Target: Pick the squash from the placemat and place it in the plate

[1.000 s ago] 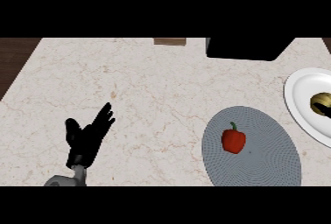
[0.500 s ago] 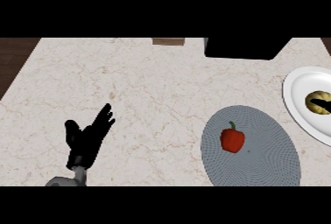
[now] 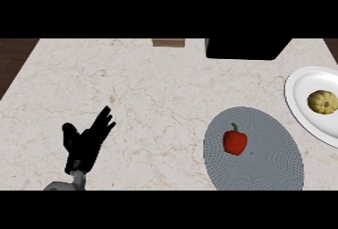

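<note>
Squash (image 3: 323, 101) already lies on the white plate (image 3: 300, 107), now further into view; a red pepper (image 3: 235, 141) occupies the placemat (image 3: 264, 165). Left robot hand (image 3: 84, 142) stays spread and resting on the desk (image 3: 132, 80); the right is unseen.

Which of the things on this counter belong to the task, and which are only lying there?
Belonging to the job:
squash, already lying in the plate
plate
placemat

Only lying about:
red pepper on the placemat
black box at the far edge
small brown block
left hand, open and resting
</note>
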You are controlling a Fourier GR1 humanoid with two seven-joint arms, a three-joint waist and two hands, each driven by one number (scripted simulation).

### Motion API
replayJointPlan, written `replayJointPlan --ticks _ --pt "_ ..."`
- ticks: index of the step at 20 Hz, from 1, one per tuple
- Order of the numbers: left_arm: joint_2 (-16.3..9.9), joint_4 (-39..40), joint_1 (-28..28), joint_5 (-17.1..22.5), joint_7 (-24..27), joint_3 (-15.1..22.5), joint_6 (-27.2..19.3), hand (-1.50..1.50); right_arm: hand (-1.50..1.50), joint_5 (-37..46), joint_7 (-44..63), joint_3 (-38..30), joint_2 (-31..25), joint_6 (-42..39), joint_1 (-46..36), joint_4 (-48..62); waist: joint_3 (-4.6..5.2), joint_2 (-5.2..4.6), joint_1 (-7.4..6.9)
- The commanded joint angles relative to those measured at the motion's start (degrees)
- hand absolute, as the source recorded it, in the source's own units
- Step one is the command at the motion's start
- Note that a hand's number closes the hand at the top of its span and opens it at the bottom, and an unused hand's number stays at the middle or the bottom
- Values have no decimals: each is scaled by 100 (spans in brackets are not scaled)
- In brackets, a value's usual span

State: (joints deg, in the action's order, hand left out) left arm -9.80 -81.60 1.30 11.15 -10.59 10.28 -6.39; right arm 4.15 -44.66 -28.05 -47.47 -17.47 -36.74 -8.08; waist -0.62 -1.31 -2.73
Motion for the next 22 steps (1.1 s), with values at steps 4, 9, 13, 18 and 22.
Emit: replayJointPlan --ticks 4,9,13,18,22 --pt "-62 75 -168 57 60 -70 117 0 -150 32 -491 69 -490 -1573 620 -28 5 15 67" --pt "-63 162 -130 0 78 -114 61 0 -150 123 -776 196 -761 -2049 1139 -205 -1 30 175" --pt "0 50 -459 13 298 -78 93 0 -150 287 -1297 365 -580 -1632 1635 -410 6 64 150" --pt "39 116 -17 -85 -77 -70 -56 0 -150 447 -1485 557 -472 -1348 1862 -543 1 53 184" --pt "-36 -98 -121 73 -140 -177 44 0 -150 314 -1455 457 -847 -1632 2027 -484 7 80 180"
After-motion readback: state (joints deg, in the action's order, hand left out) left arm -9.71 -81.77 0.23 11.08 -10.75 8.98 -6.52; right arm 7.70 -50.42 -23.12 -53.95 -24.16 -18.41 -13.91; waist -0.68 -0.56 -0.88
